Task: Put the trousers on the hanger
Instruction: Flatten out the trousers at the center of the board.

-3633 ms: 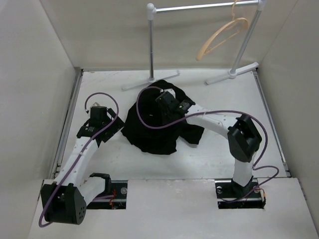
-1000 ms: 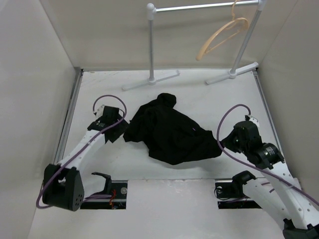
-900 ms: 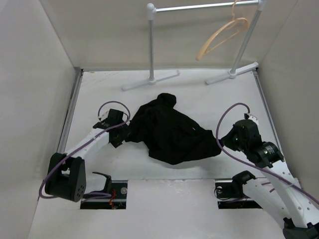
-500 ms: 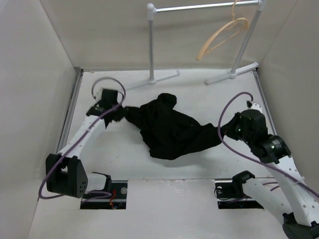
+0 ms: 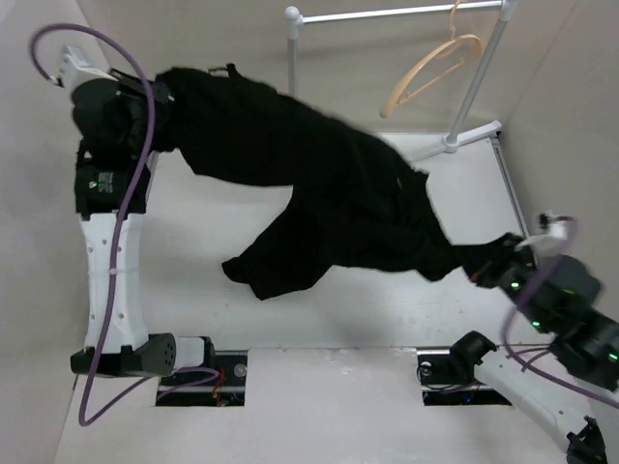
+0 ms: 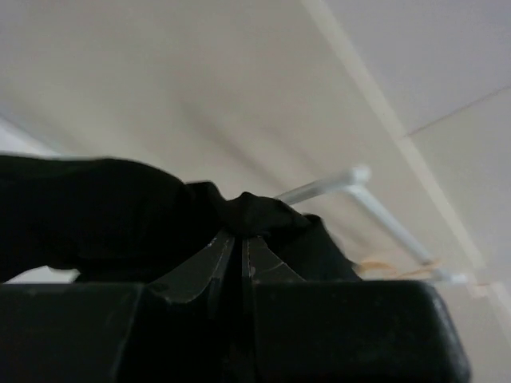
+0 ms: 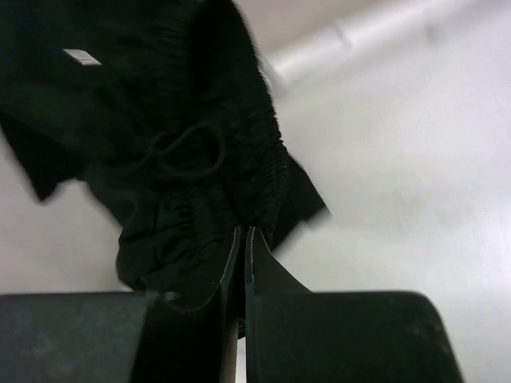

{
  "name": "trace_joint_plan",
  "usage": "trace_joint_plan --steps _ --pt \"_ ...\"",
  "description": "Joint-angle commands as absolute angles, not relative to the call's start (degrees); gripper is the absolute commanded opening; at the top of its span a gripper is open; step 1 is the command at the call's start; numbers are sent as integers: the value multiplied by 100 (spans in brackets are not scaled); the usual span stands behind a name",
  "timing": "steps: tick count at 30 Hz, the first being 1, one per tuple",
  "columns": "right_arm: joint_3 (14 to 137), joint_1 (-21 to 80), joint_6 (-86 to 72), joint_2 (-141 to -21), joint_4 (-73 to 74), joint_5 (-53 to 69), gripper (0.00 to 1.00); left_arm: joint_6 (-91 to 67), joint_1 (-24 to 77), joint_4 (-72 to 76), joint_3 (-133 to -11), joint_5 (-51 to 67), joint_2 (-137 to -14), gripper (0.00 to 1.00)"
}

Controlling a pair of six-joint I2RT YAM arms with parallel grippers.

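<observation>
The black trousers (image 5: 329, 184) hang in the air above the table, stretched between my two grippers, with a loose part drooping at the lower left (image 5: 266, 271). My left gripper (image 5: 166, 97) is raised high at the upper left and is shut on one end of the fabric (image 6: 247, 211). Raised well above the table on the right, my right gripper (image 5: 479, 263) is shut on the gathered elastic waistband (image 7: 239, 175). The tan wooden hanger (image 5: 430, 70) hangs by its hook on the rail at the back right, apart from the trousers.
A grey metal rail (image 5: 387, 14) on white feet (image 5: 450, 143) stands along the back of the table. Pale walls close in the left, right and back sides. The white table (image 5: 184, 251) lies below the hanging cloth.
My left gripper closed on the trousers' left edge. Both arms then pulled apart and rose, lifting the trousers off the table and stretching them out.
</observation>
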State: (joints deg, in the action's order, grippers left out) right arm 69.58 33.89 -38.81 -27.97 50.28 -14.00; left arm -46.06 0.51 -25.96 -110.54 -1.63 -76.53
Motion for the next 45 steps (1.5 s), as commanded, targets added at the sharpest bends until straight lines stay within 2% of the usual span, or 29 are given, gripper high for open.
trace_joint_plan --steps 1,7,10,12,15,16,18,19,20,22,24,25,26,27,28,29,31,33,34,36,38,39,41,43,44,45 --pt "5575 3502 -4674 -2901 6370 -1459 2 -4202 -40 -3015 -9663 -140 -8244 5" --pt "4949 3529 -4975 -2777 6873 -1424 3 -3894 311 -2655 -8246 -693 -8674 6" --pt "4896 3511 -4931 -2882 6926 -1459 4 -3797 653 -2417 -8103 -992 -8929 6" --pt "4834 3476 -4870 -2970 6882 -1389 8 -3744 856 -2399 -8269 -1168 -9183 6" --pt "4633 3659 -4554 -3373 6759 -864 23 -3744 1085 -2443 -8533 -1274 -9491 7" --pt "4562 3808 -4483 -3514 6767 -653 34 -3753 1137 -2461 -8552 -1292 -9527 8" --pt "4605 4107 -4404 -3507 6837 -475 56 -3762 1182 -2478 -8412 -1432 -9466 18" --pt "4753 4204 -4342 -3437 6847 -605 63 -3762 1191 -2479 -8246 -1502 -9361 25" --pt "4990 4153 -4168 -3402 6812 -841 69 -3753 1191 -2479 -8044 -1573 -9212 30" --pt "5508 3742 -3667 -3777 6514 -1264 73 -3770 1173 -2479 -7561 -1748 -8783 40" --pt "5686 3258 -3306 -4426 5700 -1135 70 -3814 1156 -2461 -7086 -1959 -8247 47" --pt "5634 3108 -3235 -4778 5069 -890 62 -3832 1182 -2478 -6893 -2073 -7983 49" --pt "5555 3011 -3260 -5138 4401 -670 49 -3876 1225 -2513 -6699 -2170 -7737 50" --pt "5459 2958 -3313 -5490 3742 -537 31 -3928 1296 -2548 -6575 -2206 -7569 51" --pt "5380 2923 -3340 -5745 3239 -449 19 -4024 1453 -2618 -6444 -2215 -7411 50" --pt "5318 2818 -3401 -6105 2678 -379 14 -4086 1663 -2715 -6355 -2215 -7313 49" --pt "5413 2633 -3506 -6896 2024 -220 18 -4305 2277 -2882 -6223 -2206 -7251 49" --pt "5528 2597 -3481 -7512 1645 -228 48 -4473 2936 -2909 -6170 -2197 -7347 50" --pt "5581 2597 -3480 -7767 1557 -176 59 -4595 3253 -2900 -6179 -2171 -7426 51" --pt "5564 2623 -3515 -8041 1398 -88 69 -4798 3694 -2822 -6196 -2136 -7540 51" --pt "5450 2807 -3612 -8217 1284 113 73 -5009 3932 -2769 -6188 -2092 -7585 52" --pt "5371 2886 -3708 -8279 1240 236 72 -5105 4003 -2716 -6144 -2066 -7568 52" --pt "5230 3027 -3989 -8376 1169 517 60 -5220 4134 -2532 -6030 -1908 -7515 54" --pt "5116 3176 -4165 -8350 1186 668 37 -5308 4214 -2461 -5924 -1758 -7445 55" --pt "5054 3255 -4236 -8271 1204 651 28 -5404 4249 -2444 -5854 -1723 -7375 55" --pt "5002 3352 -4289 -8140 1222 598 23 -5484 4275 -2409 -5758 -1697 -7287 57"
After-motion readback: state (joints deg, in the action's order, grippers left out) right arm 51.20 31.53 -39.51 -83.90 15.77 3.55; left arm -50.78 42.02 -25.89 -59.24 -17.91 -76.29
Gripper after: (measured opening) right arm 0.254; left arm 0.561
